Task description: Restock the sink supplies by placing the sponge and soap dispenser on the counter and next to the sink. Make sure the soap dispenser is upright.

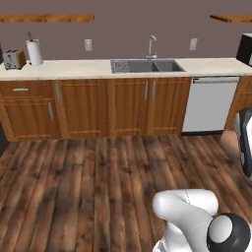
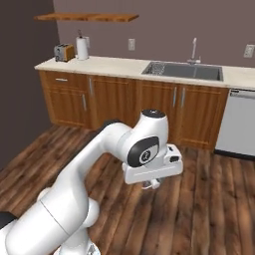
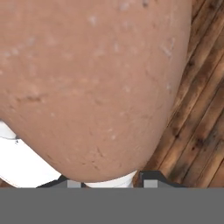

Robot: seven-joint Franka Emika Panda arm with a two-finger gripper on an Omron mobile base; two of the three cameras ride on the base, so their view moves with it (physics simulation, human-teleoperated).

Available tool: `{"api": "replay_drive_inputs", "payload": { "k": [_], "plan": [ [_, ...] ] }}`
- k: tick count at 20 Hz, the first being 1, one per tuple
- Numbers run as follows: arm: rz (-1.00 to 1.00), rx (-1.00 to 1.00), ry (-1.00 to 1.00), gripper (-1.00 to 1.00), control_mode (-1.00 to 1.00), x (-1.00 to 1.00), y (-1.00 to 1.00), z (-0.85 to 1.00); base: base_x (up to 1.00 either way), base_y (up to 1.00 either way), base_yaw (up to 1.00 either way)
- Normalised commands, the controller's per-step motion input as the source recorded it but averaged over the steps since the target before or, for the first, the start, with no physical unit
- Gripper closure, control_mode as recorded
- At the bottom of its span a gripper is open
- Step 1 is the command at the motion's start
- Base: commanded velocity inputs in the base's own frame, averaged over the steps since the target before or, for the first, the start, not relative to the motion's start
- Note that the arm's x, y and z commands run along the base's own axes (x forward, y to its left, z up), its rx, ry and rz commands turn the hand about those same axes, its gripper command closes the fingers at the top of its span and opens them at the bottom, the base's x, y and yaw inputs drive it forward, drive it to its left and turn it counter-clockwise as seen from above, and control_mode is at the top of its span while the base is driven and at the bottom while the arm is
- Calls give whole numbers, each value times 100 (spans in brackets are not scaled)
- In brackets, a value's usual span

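I'm standing out on the wood floor [image 1: 88,187], well back from the cabinets, with my claw [image 3: 109,183] closed on the soap dispenser [image 3: 87,78], so the carry to the bench [image 1: 69,69] is the step in hand as I judge it.

Scanning left to right along that bench: toaster [image 1: 14,59] and paper towel roll [image 1: 34,51] at the far left end, then a long bare run of beige stone, then the sink [image 1: 146,66] with its slim chrome faucet [image 1: 151,47], then another bare strip over the dishwasher [image 1: 209,104].

To do this well, I reckon I should bring the base close first, because the bench is well apart from my arm here. Either bare strip just beside the basins would suit; I'd aim for flat stone, not the basin edge.

The bottle's roundness worries me: an egg shape could roll in the fingers or topple on landing. So I'd want to check which way the pump top points, turn the wrist until it stands straight up, lower it until the base sits flat, and only then let go.

Now the bottle itself, in my hand view: a swelling reddish-brown body, mottled with pale flecks and faint darker scuffs, curving down to a pale part right at my fingertips [image 3: 151,178]. Whether it's upright, I can't tell.
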Motion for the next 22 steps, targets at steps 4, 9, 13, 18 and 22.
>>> {"api": "replay_drive_inputs", "payload": {
  "k": [4, 9, 13, 18, 22],
  "plan": [
    [0, 0, 0, 100, 100, 0, 0, 0, 100, -27, 0],
    [0, 0, 0, 100, 100, 0, 0, 0, 100, -50, 6],
    [0, 0, 0, 100, 100, 0, 0, 0, 100, -75, 12],
    [0, 0, 0, 100, 100, 0, 0, 0, 100, -85, 16],
    [0, 0, 0, 100, 100, 0, 0, 0, 100, -87, 17]
  ]
}}
